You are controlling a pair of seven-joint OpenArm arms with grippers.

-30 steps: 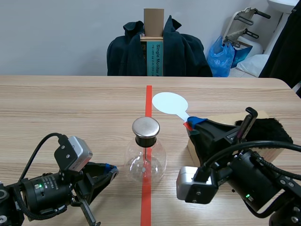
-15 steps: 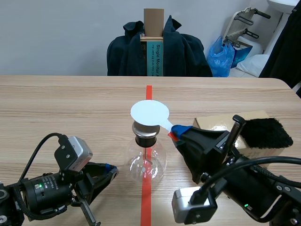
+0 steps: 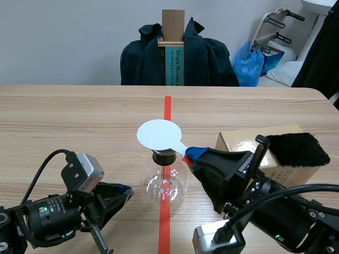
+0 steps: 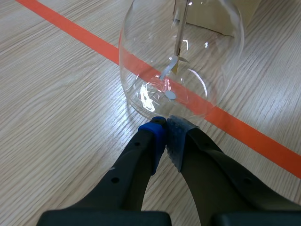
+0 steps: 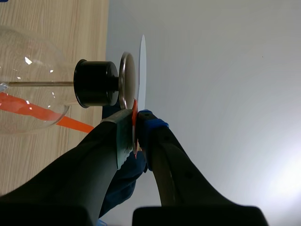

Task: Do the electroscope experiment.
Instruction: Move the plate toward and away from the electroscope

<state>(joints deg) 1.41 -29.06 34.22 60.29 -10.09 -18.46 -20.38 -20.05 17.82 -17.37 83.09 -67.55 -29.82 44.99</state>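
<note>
The right gripper (image 3: pixel 192 154) is pinching the white disc (image 3: pixel 158 135) by its red handle, holding it just over the glass electroscope (image 3: pixel 164 182) and its metal cap (image 5: pixel 126 77), perhaps touching. The left gripper (image 4: pixel 165 131), closed and empty, is resting beside the electroscope's base. A teal box (image 3: pixel 175 66) behind is showing "Single Monitor".

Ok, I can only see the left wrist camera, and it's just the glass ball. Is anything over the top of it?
Observer: Yes. A white disc is lying flat just above the neck of the flask.
Operator: Who's holding it up there?
Observer: The right gripper. It is shut on the disc's red handle and comes in from the side.
</note>
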